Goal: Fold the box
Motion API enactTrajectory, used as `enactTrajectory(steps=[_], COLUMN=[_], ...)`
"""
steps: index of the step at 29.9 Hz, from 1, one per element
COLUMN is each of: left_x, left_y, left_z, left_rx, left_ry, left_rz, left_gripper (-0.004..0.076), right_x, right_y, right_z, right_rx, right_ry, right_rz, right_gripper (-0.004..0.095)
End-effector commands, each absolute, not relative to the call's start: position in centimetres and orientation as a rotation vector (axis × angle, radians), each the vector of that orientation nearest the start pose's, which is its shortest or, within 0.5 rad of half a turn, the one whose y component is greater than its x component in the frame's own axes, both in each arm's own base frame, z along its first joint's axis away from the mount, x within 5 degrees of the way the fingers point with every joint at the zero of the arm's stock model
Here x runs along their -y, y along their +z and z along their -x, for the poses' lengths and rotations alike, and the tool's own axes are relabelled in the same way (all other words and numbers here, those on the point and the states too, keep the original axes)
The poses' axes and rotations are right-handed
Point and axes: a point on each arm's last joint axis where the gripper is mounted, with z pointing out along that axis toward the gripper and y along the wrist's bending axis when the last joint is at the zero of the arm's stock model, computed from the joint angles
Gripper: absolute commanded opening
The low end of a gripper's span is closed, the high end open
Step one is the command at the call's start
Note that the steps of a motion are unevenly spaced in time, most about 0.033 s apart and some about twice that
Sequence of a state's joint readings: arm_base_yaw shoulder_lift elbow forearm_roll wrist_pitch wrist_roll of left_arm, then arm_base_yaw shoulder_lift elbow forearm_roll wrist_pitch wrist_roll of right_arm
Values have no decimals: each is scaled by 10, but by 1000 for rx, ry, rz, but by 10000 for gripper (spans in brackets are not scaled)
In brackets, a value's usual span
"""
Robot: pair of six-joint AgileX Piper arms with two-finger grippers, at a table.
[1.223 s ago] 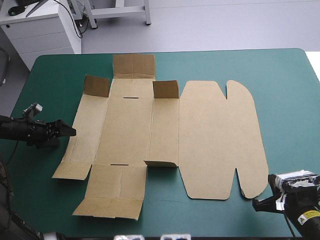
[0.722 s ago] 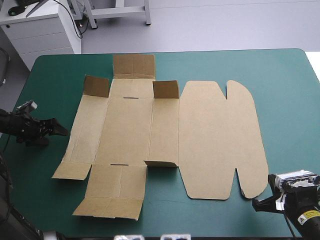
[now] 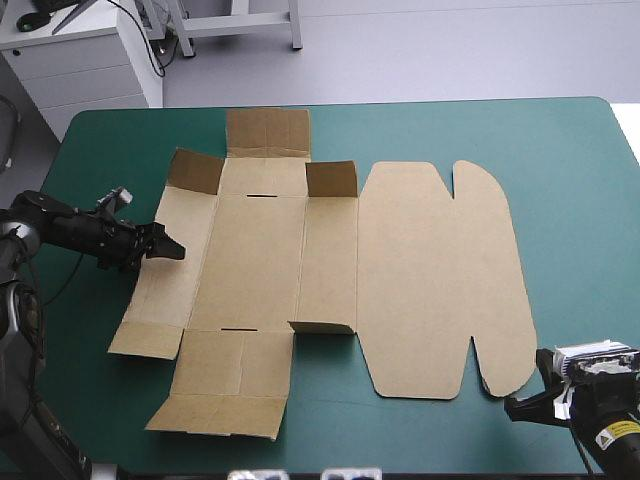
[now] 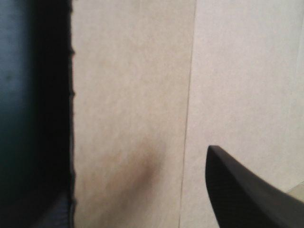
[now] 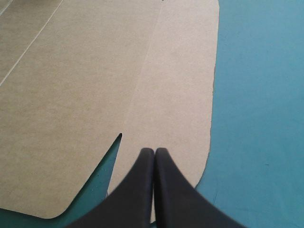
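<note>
One box [image 3: 420, 280] spread out | left jaws apart at its edge | right jaws closed

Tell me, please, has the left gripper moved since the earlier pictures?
Yes. The left gripper has moved rightward, off the teal-green cover and over the box's left panel.

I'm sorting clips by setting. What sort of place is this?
Probably a robotics lab bench: a table with a teal-green cover, the left gripper and right gripper at it, a flat brown box laid out on it, and a white drawer cabinet beyond.
</note>
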State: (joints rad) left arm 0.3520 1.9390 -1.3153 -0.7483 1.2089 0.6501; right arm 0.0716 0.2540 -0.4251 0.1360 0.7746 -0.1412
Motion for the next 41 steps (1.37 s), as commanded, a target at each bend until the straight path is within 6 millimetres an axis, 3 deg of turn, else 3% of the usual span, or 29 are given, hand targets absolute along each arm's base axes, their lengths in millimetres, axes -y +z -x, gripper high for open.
enactTrajectory(steps=[1,9,18,23,27,32,37,41], left_x=[-49,-32,-44,-41,-38,-37,-39,-39], left_y=[186,184,181,189,180,174,190,226], left_z=[-353,-355,-345,-343,-335,-329,-338,-349], left_rx=[-2883,-2904,-3075,-3039,-3064,-3071,-3029,-2967], left_ry=[-1093,-1098,-890,-920,-950,-971,-909,-704], left_rz=[-35,-106,-99,-78,-81,-134,-162,-312], left_gripper=[426,424,406,326,263,-4,-8,-8], right_x=[-12,-12,-12,-12,-12,-12,-12,-12], right_y=[286,286,286,286,286,286,286,286], right_z=[-55,-55,-55,-55,-55,-55,-55,-55], right_rx=[-1991,-1991,-1991,-1991,-1991,-1991,-1991,-1991], right_ry=[115,115,116,118,118,118,118,118], right_rz=[160,160,158,155,155,155,155,155], right_gripper=[-19,-19,-19,-19,-19,-19,-19,-19])
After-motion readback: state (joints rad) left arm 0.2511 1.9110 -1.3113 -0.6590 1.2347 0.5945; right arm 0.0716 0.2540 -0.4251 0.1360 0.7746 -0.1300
